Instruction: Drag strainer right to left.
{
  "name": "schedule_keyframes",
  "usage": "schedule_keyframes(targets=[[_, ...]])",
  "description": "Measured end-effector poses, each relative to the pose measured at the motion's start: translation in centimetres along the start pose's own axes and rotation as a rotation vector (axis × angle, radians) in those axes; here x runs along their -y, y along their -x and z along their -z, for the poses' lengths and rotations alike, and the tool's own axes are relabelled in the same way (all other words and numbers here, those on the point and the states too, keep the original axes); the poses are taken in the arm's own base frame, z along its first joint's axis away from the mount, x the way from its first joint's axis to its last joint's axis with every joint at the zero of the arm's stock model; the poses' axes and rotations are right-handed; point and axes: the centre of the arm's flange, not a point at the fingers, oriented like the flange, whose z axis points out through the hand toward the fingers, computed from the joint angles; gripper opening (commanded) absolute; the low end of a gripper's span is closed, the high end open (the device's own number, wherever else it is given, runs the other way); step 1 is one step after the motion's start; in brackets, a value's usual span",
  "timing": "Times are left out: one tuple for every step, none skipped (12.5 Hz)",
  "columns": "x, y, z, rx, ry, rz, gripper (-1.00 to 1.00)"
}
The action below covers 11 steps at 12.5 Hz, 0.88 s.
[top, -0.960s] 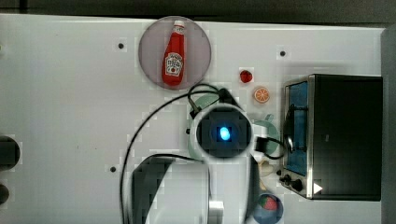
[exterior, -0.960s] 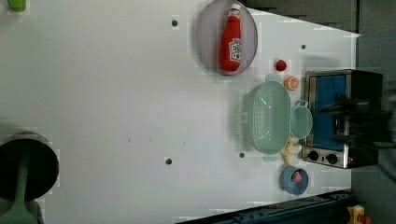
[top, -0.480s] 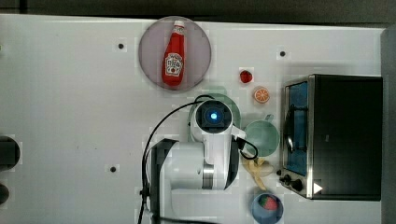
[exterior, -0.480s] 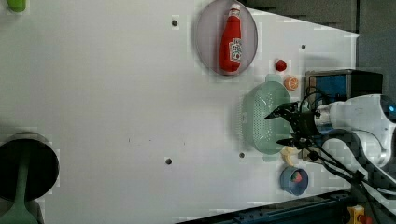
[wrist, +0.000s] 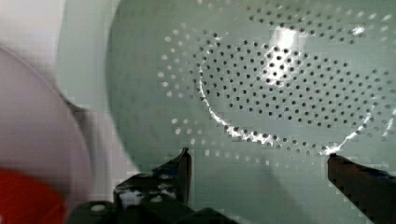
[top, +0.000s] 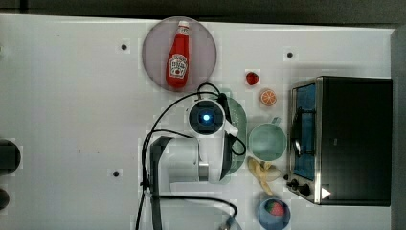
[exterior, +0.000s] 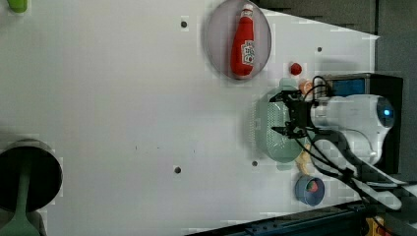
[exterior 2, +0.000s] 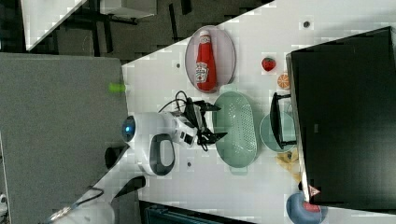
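Strainer [exterior 2: 236,128] flat on the white surface [top: 72,120], open side up, long axis running top to bottom in the right view, small tabs at both ends. Just beside it on the right view's right, a mint cup [exterior 2: 275,132], then a black toaster oven [exterior 2: 345,116]; boxed in on that side. Near its upper end, a round plate [exterior 2: 226,51] carrying a ketchup bottle [exterior 2: 203,60]. Wide bare surface across the top view's left, out to the far edge. Gripper [exterior 2: 212,121] hanging above the strainer's rim on the arm side, fingers [wrist: 180,170] spread wide over the perforated bowl, holding nothing. Banana [top: 261,173] and blue bowl [top: 273,211] close by the strainer's lower end in the top view.
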Motion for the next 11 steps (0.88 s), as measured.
schedule_keyframes(targets=[[-0.4,0.5,-1.4,0.004,0.026,-0.022,1.00],[-0.8,0.7,-2.6,0.009,0.035,-0.055,1.00],[-1.0,0.8,-3.2,0.004,0.022,-0.068,1.00],[-1.1,0.9,-3.6,0.013,0.018,-0.090,1.00],[-1.6,1.3,-3.9,0.019,0.025,-0.111,1.00],[-1.6,1.9,-4.0,0.023,0.026,-0.122,1.00],[-1.5,2.7,-4.0,0.021,0.022,-0.109,1.00],[-1.3,3.7,-3.9,0.020,0.022,-0.104,1.00],[-0.9,4.7,-3.8,0.033,0.021,-0.104,1.00],[-0.5,5.7,-3.5,0.046,0.005,-0.112,1.00],[-0.4,6.6,-3.3,0.055,-0.015,-0.118,1.00]])
